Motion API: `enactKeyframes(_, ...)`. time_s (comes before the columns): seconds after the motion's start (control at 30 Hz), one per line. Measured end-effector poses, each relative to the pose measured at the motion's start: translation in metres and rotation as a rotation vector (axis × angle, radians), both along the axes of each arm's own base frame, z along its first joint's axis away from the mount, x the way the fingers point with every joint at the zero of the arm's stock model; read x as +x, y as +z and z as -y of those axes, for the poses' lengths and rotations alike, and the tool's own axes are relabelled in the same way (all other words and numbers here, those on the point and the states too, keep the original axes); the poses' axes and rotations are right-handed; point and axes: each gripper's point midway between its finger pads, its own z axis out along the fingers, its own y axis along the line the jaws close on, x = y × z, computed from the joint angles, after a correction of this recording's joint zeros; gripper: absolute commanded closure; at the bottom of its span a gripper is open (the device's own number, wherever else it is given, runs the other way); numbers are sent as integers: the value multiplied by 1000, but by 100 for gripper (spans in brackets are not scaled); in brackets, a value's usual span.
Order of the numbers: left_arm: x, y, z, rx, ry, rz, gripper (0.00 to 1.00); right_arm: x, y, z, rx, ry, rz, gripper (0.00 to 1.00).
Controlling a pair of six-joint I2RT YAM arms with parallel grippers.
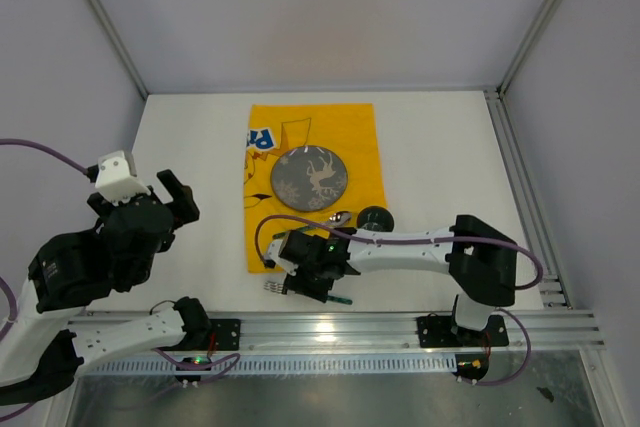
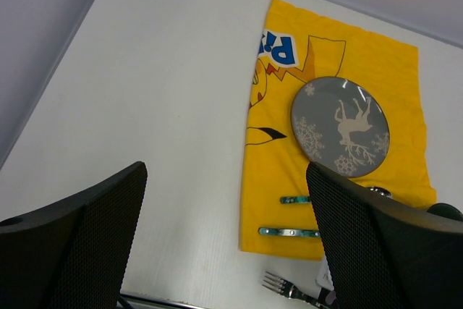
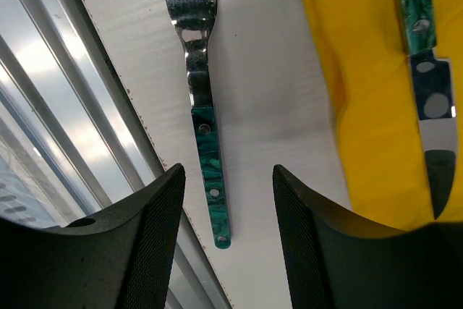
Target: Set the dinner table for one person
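"Has the right gripper [image 3: 228,176] got the fork [image 3: 202,117]?"

"No. Its jaws stand apart with the green handle between them, and neither finger touches it. The fork lies flat on the dinner table [image 1: 200,137], along the near edge, just off the yellow cloth [image 1: 355,147]."

"And the left gripper [image 2: 226,179]?"

"Spread wide, holding nothing, up over the table's left side."

"The plate [image 1: 309,179]?"

"On the cloth, with more green-handled cutlery [image 2: 289,231] at the cloth's near end."
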Motion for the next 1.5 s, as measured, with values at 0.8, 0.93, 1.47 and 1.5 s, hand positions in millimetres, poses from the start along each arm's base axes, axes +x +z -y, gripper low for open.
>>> enactKeyframes(0.8,4,3,5,37,-8,-11,6,-23,-19,-16,-11,29,-99,52)
enactKeyframes(0.93,2,6,2,23,-8,-1,7,-23,-21,-17,-12,31,-101,53)
enactKeyframes(1.47,2,6,2,20,-10,0,7,-23,-31,-20,-18,38,-109,63)
enactKeyframes(1.5,2,6,3,19,-10,-1,7,-24,-31,-21,-18,38,-111,66)
